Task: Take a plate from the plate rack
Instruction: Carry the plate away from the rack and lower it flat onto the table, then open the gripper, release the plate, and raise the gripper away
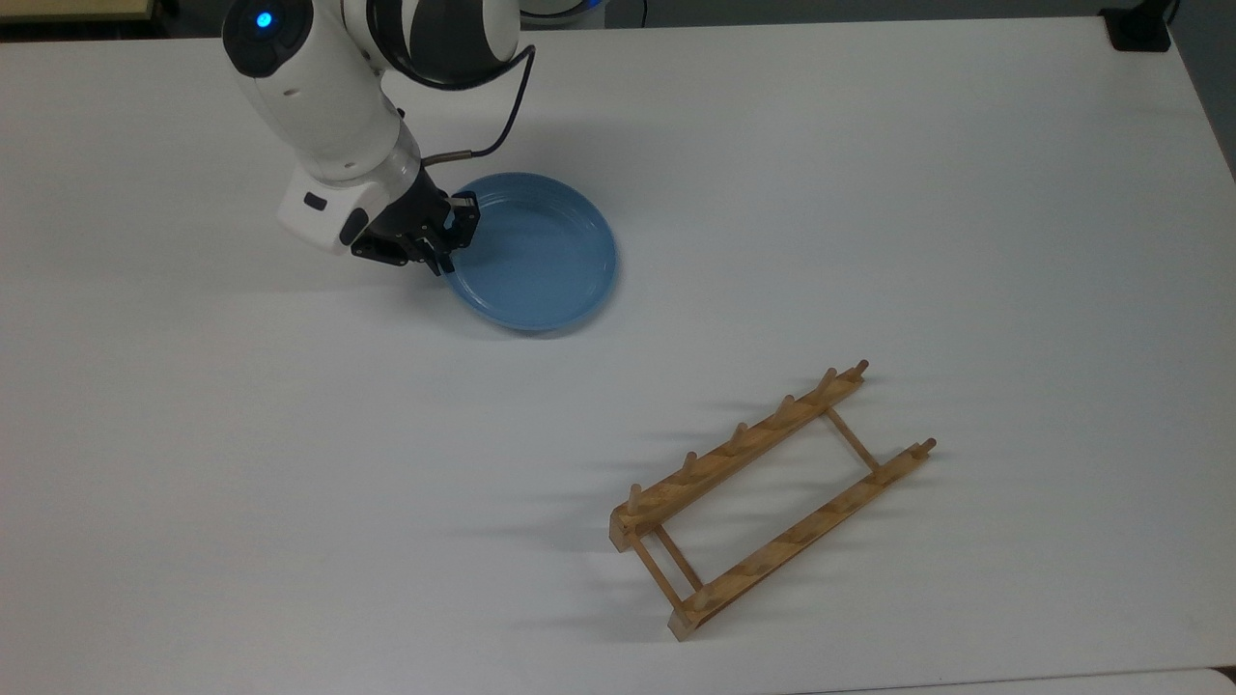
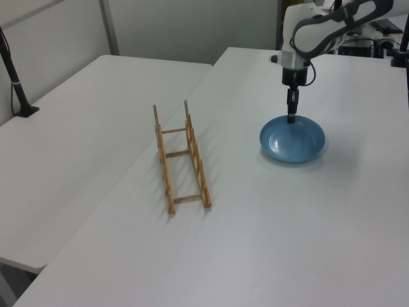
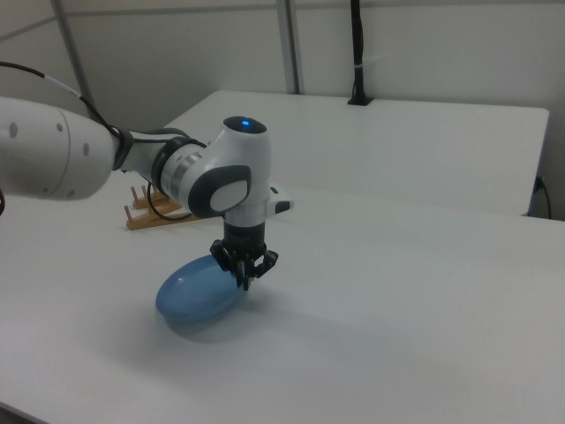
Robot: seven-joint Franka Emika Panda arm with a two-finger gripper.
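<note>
The light-blue plate [image 1: 541, 253] [image 2: 293, 139] [image 3: 196, 290] lies nearly flat on the white table [image 1: 290, 483], right way up. My gripper [image 1: 452, 238] [image 2: 291, 118] [image 3: 244, 275] points down at the plate's rim on the top view's left, fingers starting to open at that rim. The wooden plate rack [image 1: 739, 449] [image 2: 164, 166] stands with nothing in it, far from the plate toward the top view's lower right. In the right view the rack [image 3: 150, 218] is partly hidden behind my arm.
A black block [image 1: 1139, 29] sits at the table's corner in the top view's upper right. A second white table [image 2: 77, 134] adjoins on the left view's left, with a black clamped post [image 2: 16, 77]. A cable [image 1: 502, 125] loops off my wrist.
</note>
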